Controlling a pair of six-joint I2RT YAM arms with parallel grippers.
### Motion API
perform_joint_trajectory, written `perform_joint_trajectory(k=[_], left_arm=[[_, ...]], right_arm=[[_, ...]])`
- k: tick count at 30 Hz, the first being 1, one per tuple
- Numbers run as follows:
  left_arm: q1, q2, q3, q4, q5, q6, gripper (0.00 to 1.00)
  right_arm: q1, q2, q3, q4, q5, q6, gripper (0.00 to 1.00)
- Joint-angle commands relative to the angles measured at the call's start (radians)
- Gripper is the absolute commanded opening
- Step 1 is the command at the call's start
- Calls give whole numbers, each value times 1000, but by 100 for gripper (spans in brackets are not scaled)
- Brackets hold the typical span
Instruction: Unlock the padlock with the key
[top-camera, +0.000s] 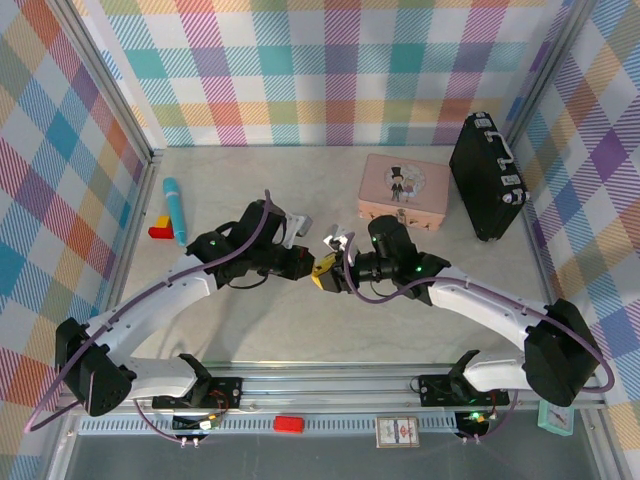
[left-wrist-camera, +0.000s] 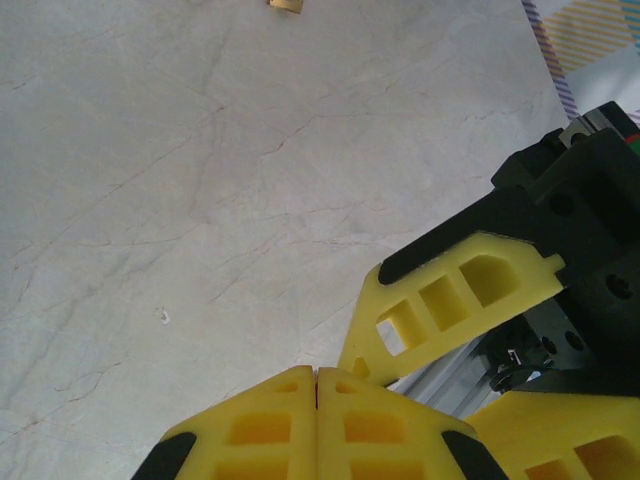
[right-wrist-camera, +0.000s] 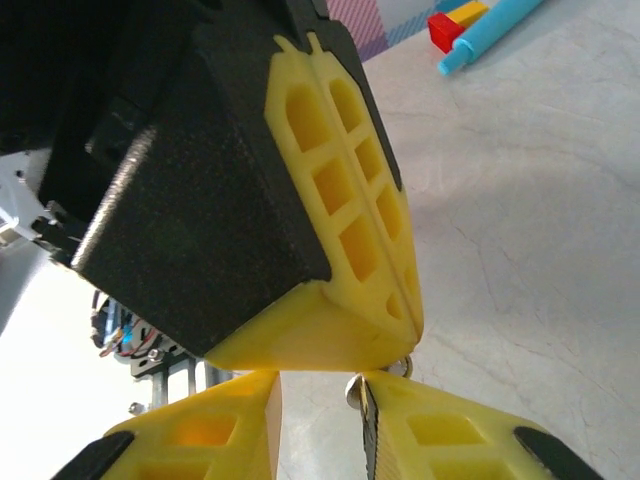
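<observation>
Your padlock (left-wrist-camera: 286, 4) looks to be that brass speck on the table (left-wrist-camera: 150, 200): light, hard and slippery, so pinch its flat body. Your left gripper (left-wrist-camera: 317, 375) is clamped together, with a silver glint at its tip, possibly the key (right-wrist-camera: 405, 368). Your right gripper (right-wrist-camera: 320, 388) is part open and grips nothing.

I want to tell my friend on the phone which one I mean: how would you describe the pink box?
Look to the far right of the pale marbled table, where a black hard case stands by the plaid wall. Just left of it lies the flat pink rectangular tin, the table's only pink object, with a small cartoon figure on its lid.
</observation>
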Motion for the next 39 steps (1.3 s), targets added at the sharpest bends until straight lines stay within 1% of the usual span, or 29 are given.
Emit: perform_joint_trajectory(k=[1, 4, 6, 20, 24, 29, 35, 39], left_arm=[[-12, 5, 35, 6, 24, -12, 0], [-12, 4, 36, 5, 21, -13, 0], [-12, 6, 38, 3, 25, -12, 0], [-17, 15, 45, 6, 34, -18, 0], [-19, 19, 55, 4, 34, -18, 0], [-18, 17, 55, 2, 32, -17, 0], [-19, 11, 59, -6, 29, -16, 0], [-19, 5, 61, -8, 30, -16, 0]], right_arm=[[15, 13, 23, -8, 96, -13, 29], [15, -6, -1, 24, 121, -3, 30], [15, -11, -2, 25, 132, 0, 28], [15, 1, -1, 19, 153, -5, 27], [16, 5, -7, 19, 165, -15, 30], [17, 3, -20, 28, 169, -26, 30], [16, -13, -42, 52, 172, -36, 27], [15, -25, -65, 65, 189, -50, 30]])
